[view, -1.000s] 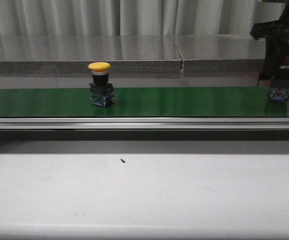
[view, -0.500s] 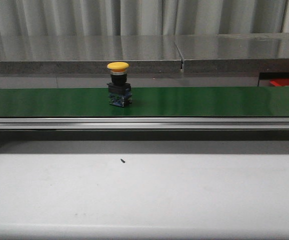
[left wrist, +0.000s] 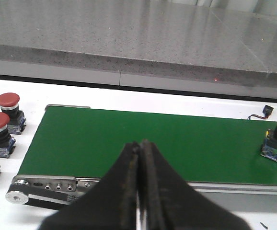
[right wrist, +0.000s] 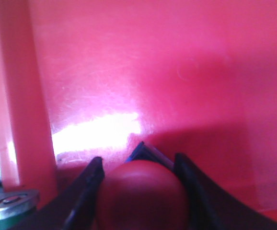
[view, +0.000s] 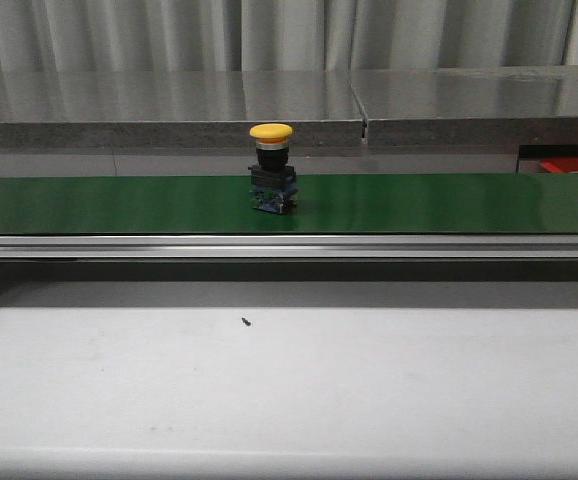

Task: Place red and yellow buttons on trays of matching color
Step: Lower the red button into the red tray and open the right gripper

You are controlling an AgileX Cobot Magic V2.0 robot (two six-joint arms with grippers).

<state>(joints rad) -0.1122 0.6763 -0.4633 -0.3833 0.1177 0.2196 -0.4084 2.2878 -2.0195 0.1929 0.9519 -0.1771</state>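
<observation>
Yellow button (view: 271, 166) stands upright mid-belt on the green conveyor (view: 89, 204). Left gripper (left wrist: 139, 158) is fully closed, holding nothing. Right gripper (right wrist: 139, 179) clamps a red button (right wrist: 141, 194), apparently over the red tray (right wrist: 143, 67).

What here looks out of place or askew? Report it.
Nothing stands out. The yellow mushroom-head button stands upright on the green conveyor belt. The right gripper holds a red button over the red tray. The left gripper is closed and empty.
</observation>
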